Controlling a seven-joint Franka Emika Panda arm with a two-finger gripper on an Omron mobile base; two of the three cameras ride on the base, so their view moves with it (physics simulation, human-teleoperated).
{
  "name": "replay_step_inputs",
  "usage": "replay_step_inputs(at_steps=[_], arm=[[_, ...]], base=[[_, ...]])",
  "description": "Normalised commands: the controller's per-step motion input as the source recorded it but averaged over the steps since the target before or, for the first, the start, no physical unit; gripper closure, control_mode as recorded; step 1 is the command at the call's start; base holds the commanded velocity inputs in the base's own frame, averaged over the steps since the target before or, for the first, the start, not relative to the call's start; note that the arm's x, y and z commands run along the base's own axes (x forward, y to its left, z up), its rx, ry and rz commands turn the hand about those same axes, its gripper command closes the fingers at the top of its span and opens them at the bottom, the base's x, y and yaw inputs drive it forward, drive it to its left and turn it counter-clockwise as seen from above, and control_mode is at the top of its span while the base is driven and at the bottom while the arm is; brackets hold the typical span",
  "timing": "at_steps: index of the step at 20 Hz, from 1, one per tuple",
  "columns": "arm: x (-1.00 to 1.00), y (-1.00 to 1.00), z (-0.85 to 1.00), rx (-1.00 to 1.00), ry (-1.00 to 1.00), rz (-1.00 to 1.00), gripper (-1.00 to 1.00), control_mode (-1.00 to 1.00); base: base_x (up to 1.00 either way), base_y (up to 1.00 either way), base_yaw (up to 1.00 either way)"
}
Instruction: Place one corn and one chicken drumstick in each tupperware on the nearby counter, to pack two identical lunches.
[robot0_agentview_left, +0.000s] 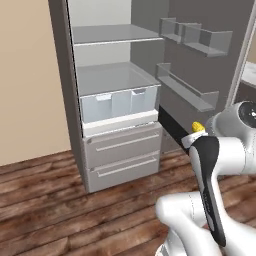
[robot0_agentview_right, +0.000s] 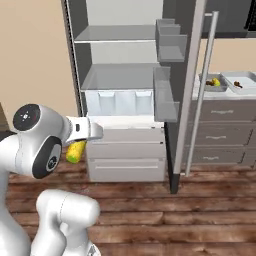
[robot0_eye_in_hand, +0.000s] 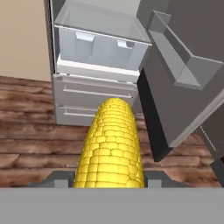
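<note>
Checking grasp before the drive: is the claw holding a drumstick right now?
No, the hand view shows a yellow corn cob between the claw's finger tips, in front of the open fridge.

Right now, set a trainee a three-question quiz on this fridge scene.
1. True or false: the hand grips a corn cob.
2. The fridge door stands: A open, B closed?
3. Fill in: the two tupperware trays sit on the ____ right of the fridge.

Key: 1 true; 2 A; 3 counter.
</note>
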Motion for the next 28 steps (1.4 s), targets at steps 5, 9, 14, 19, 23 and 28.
replay_step_inputs(at_steps=[5,9,14,19,23,28], arm=[[0.0,0.0,0.0,0.0,0.0,0.0,1.0,1.0],[0.0,0.0,0.0,0.0,0.0,0.0,1.0,1.0],[0.0,0.0,0.0,0.0,0.0,0.0,1.0,1.0],[0.0,0.0,0.0,0.0,0.0,0.0,1.0,1.0],[0.0,0.0,0.0,0.0,0.0,0.0,1.0,1.0],[0.0,0.0,0.0,0.0,0.0,0.0,1.0,1.0]], base=[[-0.87,-0.51,-0.02],[-0.47,-0.82,-0.1],[-0.23,-0.94,-0.14],[-0.12,-0.91,-0.25],[-0.09,-0.83,-0.32],[-0.01,-0.79,-0.39]])
